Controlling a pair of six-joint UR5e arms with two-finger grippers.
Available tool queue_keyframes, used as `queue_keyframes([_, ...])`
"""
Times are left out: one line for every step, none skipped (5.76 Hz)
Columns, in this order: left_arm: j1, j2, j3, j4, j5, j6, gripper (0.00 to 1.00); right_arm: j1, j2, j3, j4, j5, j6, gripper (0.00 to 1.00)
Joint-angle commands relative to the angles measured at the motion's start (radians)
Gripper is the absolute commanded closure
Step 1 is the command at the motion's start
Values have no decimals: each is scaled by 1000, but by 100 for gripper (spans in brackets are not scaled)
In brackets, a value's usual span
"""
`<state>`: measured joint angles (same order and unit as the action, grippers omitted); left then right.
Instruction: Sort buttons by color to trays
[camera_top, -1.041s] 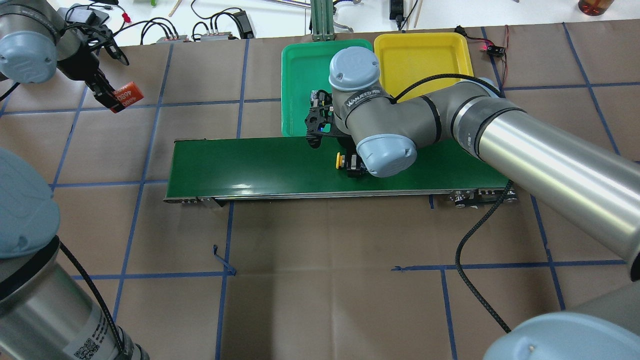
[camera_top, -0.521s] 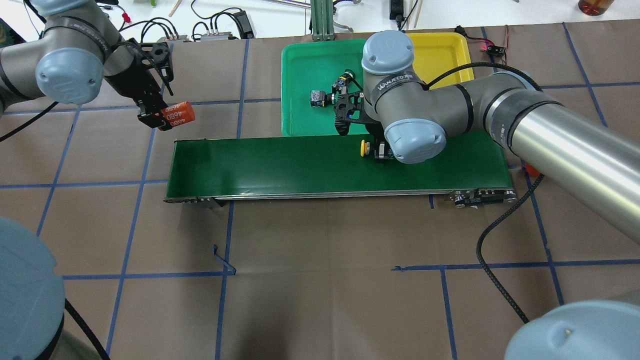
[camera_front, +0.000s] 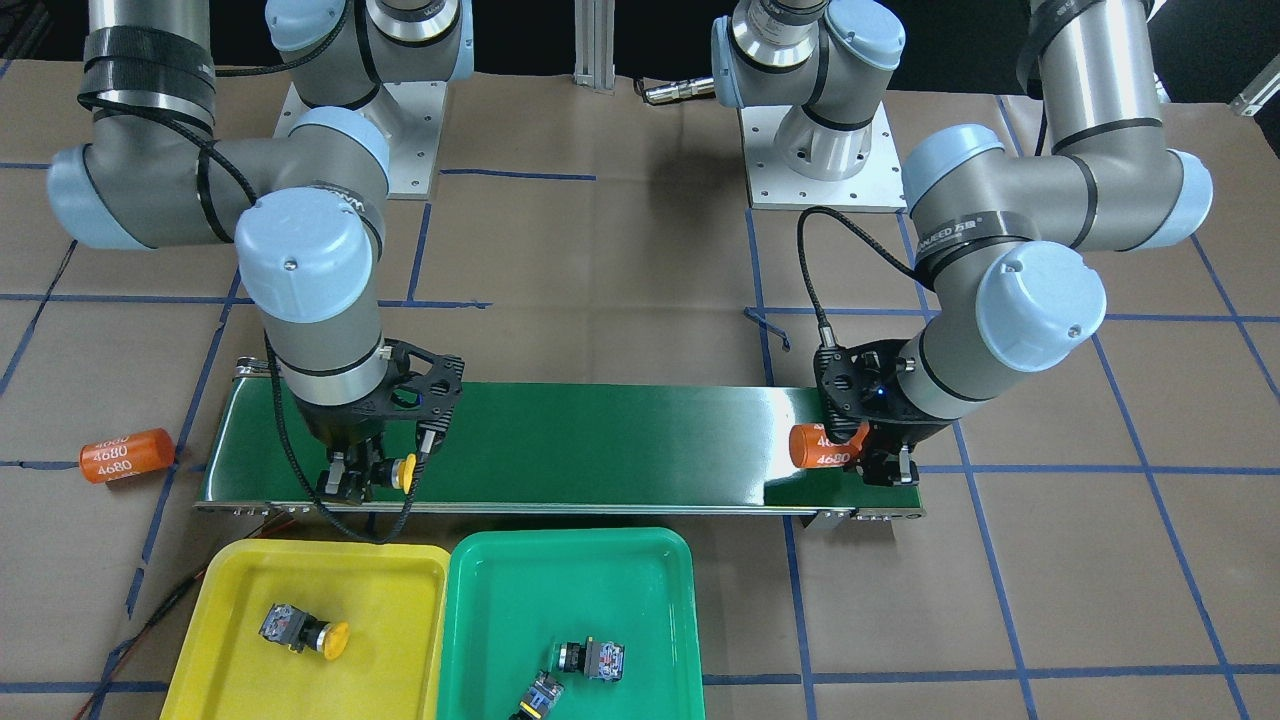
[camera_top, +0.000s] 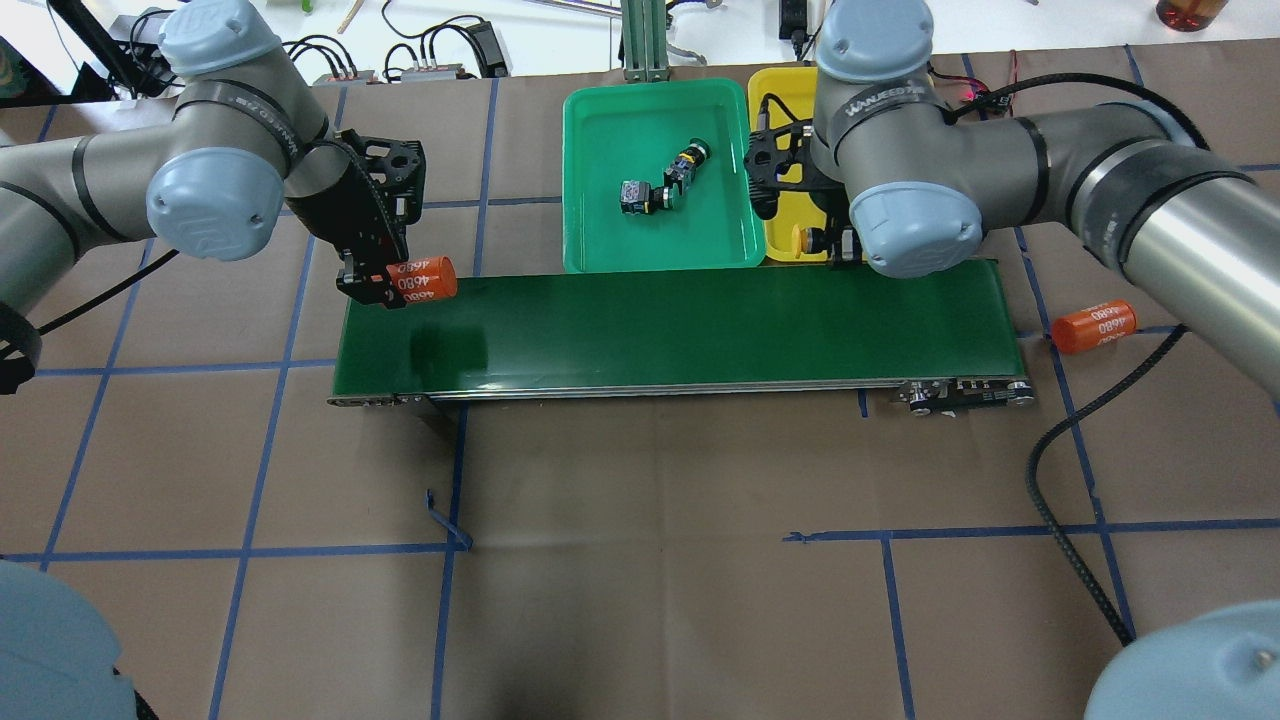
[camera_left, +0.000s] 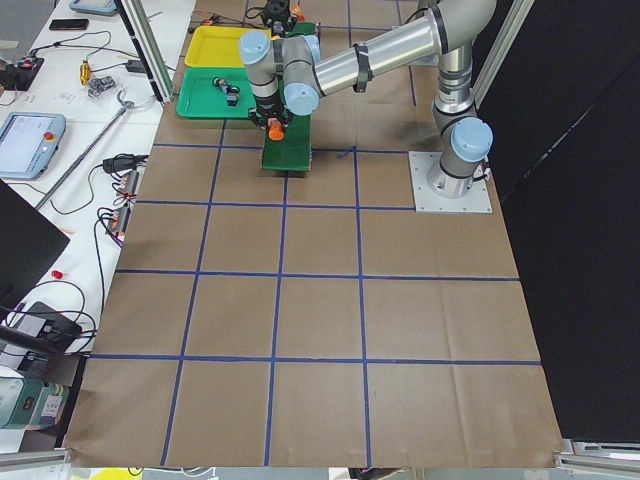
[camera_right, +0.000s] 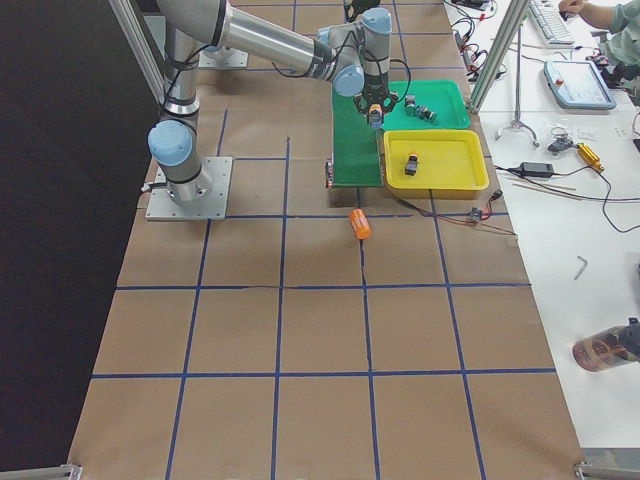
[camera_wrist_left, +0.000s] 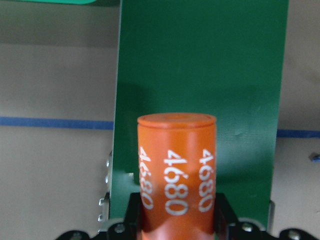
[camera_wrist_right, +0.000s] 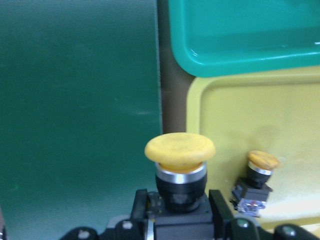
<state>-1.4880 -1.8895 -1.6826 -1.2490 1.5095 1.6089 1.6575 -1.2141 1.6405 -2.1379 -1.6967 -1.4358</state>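
My right gripper (camera_top: 822, 242) is shut on a yellow-capped button (camera_top: 802, 238) and holds it over the yellow tray's (camera_top: 783, 92) near edge, beside the belt. In the right wrist view the held button (camera_wrist_right: 180, 150) sits between the jaws, and a second yellow button (camera_wrist_right: 255, 177) lies in the yellow tray (camera_wrist_right: 280, 115). Two dark-bodied buttons (camera_top: 640, 195) (camera_top: 688, 160) lie in the green tray (camera_top: 600, 130). My left gripper (camera_top: 385, 282) is shut on an orange "4680" cylinder (camera_top: 425, 279) over the belt's left end.
The long dark-green conveyor belt (camera_top: 680, 330) runs across the table in front of both trays. Another orange "4680" cylinder (camera_top: 1095, 325) lies on the brown paper past the belt's right end. A black cable (camera_top: 1050, 500) hangs from the right arm.
My right gripper has carried the yellow button off the belt, right and away, to the yellow tray's edge. My left gripper has carried the orange cylinder right, over the belt's left end.
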Motion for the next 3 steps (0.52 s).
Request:
queue_keyframes([-56,9,-34,13,2,-11,85,-31,147,-223,-4,5,-83,93])
queue_keyframes([-69,-5,-38,11,5,-26,78,-33,265,-348,-2,5,-86,92])
queue_keyframes([-74,-6,-75,55,5,-33,30,-44,354,-432,-10,15,-92,85])
